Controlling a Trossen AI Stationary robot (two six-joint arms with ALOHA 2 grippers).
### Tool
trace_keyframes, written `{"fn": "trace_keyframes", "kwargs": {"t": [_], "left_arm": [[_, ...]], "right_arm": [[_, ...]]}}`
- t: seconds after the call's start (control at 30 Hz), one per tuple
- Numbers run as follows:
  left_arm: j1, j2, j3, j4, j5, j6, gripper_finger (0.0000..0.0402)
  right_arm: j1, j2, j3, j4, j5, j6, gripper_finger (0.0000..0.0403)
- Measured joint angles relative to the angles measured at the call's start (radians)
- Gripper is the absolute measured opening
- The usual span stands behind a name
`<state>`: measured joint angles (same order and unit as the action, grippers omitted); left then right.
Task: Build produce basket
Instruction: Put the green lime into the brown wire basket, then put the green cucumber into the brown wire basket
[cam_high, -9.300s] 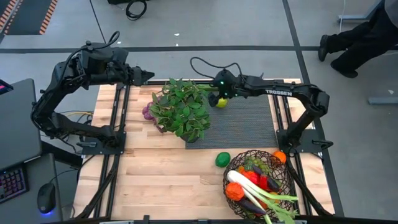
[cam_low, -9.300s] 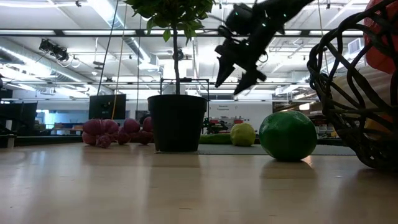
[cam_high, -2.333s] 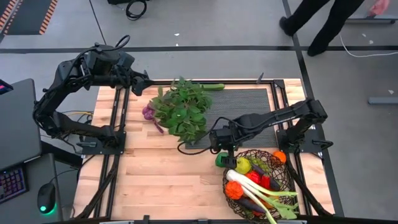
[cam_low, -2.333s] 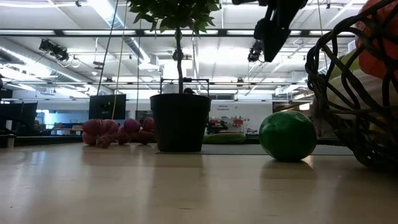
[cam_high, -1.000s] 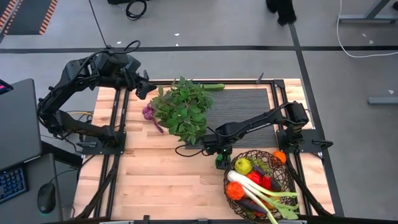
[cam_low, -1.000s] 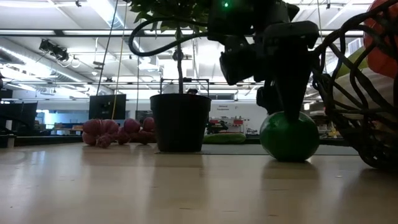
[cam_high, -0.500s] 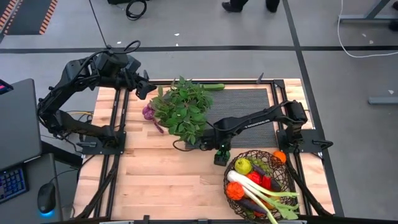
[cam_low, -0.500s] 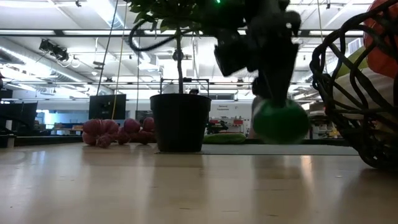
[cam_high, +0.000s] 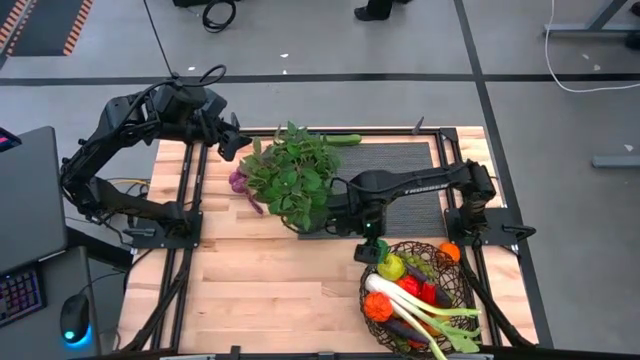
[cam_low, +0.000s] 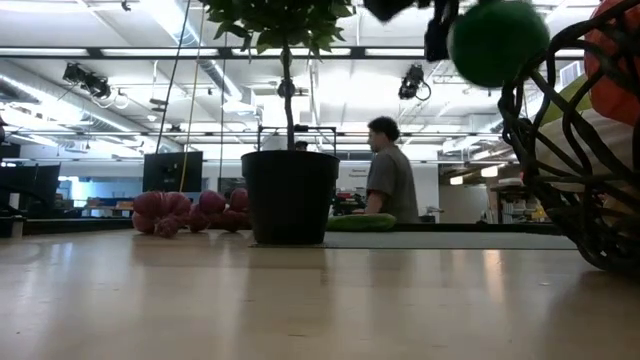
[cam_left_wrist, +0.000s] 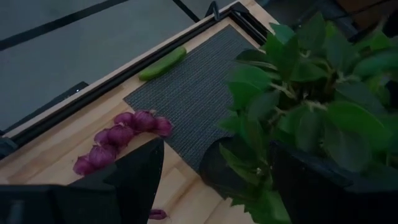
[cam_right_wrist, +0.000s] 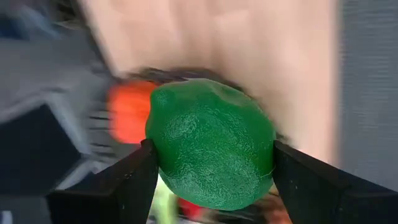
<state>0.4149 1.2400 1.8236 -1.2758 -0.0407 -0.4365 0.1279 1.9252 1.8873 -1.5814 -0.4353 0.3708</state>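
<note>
**Lime lifted, at the basket's rim**

Right gripper (cam_high: 371, 247): fingers (cam_right_wrist: 112, 186) clamped on either side of the lime (cam_right_wrist: 211, 148), which fills the gap between them. In the low view the lime (cam_low: 498, 40) hangs well clear of the table (cam_low: 250, 300), level with the top of the basket's wall. From above, the gripper sits at the 11 o'clock edge of the basket (cam_high: 452, 300), just off the plant (cam_high: 293, 180) at its 4 o'clock.

Basket: at the table's 5 o'clock corner, holding a lemon (cam_high: 392, 266), green grapes (cam_high: 416, 268), leek (cam_high: 400, 300), red chili (cam_high: 418, 291) and an orange piece (cam_high: 376, 307). One orange tomato (cam_high: 450, 252) lies outside, touching the rim at 1 o'clock.

Left gripper (cam_high: 237, 146): jaws wide, holding nothing, hovering at the plant's 10 o'clock. Purple onions (cam_left_wrist: 121, 138) lie on the wood beside the mat (cam_left_wrist: 186, 93); a cucumber (cam_left_wrist: 163, 63) rests at the mat's far edge.

A person (cam_low: 388, 180) shows in the room behind.
</note>
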Motion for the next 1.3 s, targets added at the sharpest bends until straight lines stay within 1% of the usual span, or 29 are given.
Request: {"fn": "trace_keyframes", "kwargs": {"t": [0.1,0.17,0.33,0.53,0.67,0.8,0.9,1.0,1.13,1.23,1.3], "left_arm": [[0.000,0.000,0.000,0.000,0.000,0.010,0.0288],[0.000,0.000,0.000,0.000,0.000,0.012,0.0288],[0.000,0.000,0.000,-0.001,0.000,0.049,0.0288],[0.000,0.002,0.000,0.001,0.000,0.069,0.0288],[0.000,0.003,0.000,0.000,0.000,0.088,0.0288],[0.000,0.003,0.000,0.000,0.000,0.082,0.0288],[0.003,0.003,0.000,-0.001,0.000,0.082,0.0288],[0.004,0.003,0.000,-0.008,0.000,0.082,0.0288],[0.004,0.003,0.000,-0.029,0.000,0.090,0.0288],[0.004,0.003,0.000,-0.041,0.000,0.099,0.0288],[0.008,0.003,0.000,-0.046,0.000,0.114,0.0288]], "right_arm": [[0.029,-0.036,0.014,0.022,-0.088,0.127,0.0290],[0.056,-0.057,0.024,0.011,-0.113,0.175,0.0290],[0.138,-0.084,0.023,0.009,-0.103,0.298,0.0290],[0.260,-0.079,0.023,0.011,-0.093,0.472,0.0290],[0.337,-0.079,0.023,0.010,-0.037,0.647,0.0290],[0.407,-0.079,0.023,0.011,0.053,0.914,0.0293],[0.449,-0.079,0.023,0.010,0.124,1.099,0.0307],[0.480,-0.079,0.023,0.011,0.156,1.238,0.0330],[0.508,-0.078,0.023,0.010,0.188,1.366,0.0362],[0.514,-0.079,0.023,0.010,0.239,1.423,0.0381],[0.514,-0.082,0.022,0.010,0.291,1.444,0.0390]]}}
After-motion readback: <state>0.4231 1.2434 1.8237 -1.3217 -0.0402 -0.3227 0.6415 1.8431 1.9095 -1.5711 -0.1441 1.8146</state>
